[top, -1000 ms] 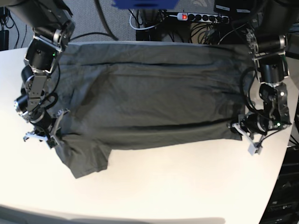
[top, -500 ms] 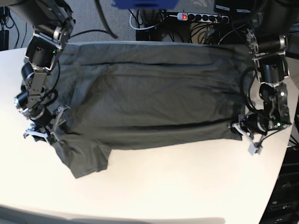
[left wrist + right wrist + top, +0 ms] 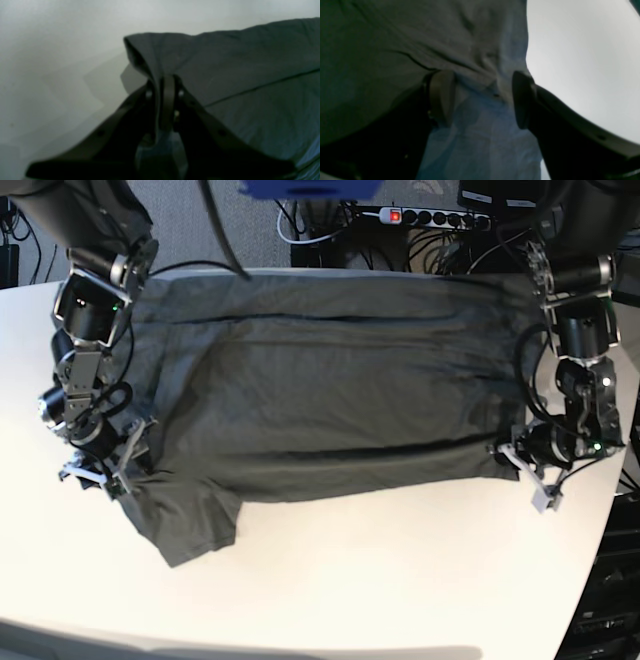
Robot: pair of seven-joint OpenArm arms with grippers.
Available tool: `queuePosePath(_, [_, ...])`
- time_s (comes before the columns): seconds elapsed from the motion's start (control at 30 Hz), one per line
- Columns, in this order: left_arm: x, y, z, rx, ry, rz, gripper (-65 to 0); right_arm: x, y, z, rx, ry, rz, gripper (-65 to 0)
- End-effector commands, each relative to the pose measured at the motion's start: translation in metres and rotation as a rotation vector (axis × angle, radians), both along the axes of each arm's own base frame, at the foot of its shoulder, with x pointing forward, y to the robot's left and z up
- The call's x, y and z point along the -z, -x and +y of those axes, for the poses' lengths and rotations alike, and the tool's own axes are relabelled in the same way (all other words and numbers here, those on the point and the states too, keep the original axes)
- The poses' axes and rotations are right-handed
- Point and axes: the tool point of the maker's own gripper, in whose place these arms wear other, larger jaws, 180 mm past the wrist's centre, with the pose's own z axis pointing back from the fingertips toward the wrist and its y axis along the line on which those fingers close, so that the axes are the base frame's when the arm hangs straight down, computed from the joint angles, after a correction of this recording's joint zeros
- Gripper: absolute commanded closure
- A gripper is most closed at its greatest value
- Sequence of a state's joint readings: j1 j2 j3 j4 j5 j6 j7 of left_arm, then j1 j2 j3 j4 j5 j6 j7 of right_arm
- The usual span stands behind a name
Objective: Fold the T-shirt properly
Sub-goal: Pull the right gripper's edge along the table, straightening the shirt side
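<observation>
Soft, dark grey T-shirt (image 3: pixel 330 395) lies spread and creased across my white table (image 3: pixel 400 580). My left gripper (image 3: pixel 163 100) pinches its folded corner; my right gripper (image 3: pixel 482 100) gapes over rumpled fabric, holding nothing.

Left gripper (image 3: pixel 163 100): closed, a fold of fabric pinched between the jaws.
T-shirt (image 3: pixel 250 75): dark grey, corner lifted.
Table (image 3: pixel 62 50): white, seen beyond.
</observation>
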State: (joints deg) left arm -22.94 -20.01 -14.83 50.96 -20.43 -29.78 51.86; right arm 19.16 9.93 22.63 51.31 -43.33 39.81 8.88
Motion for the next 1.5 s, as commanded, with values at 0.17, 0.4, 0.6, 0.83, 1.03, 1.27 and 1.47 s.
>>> queuePosePath(0.17, [-0.022,-0.018,0.008,-0.011,-0.007,-0.067,-4.1,-0.009,-0.007,-0.006,0.003,0.019,-0.012,-35.4])
queuePosePath(0.4, [-0.023,-0.019,0.008,-0.011,-0.007,-0.070,-4.1,-0.004,-0.004,-0.007,0.009,0.020,0.011,-35.8])
queuePosePath(0.6, [-0.023,-0.018,0.008,-0.010,-0.008,-0.066,-4.1,0.005,-0.005,-0.010,0.041,-0.030,0.051,-35.8])
queuePosePath(0.83, [-0.022,-0.018,0.008,-0.011,-0.007,-0.067,-4.1,0.018,0.004,-0.027,0.081,0.020,0.156,-36.0])
queuePosePath(1.03, [-0.022,-0.018,0.008,-0.010,-0.006,-0.069,-4.1,0.037,0.026,-0.034,0.105,0.057,0.260,-36.0])
queuePosePath(1.27, [-0.023,-0.019,0.007,-0.011,-0.002,-0.072,-4.1,0.059,0.054,-0.034,0.098,0.077,0.337,-36.0])
queuePosePath(1.47, [-0.023,-0.019,0.007,-0.011,-0.003,-0.071,-4.1,0.069,0.067,-0.030,0.076,0.091,0.368,-35.8])
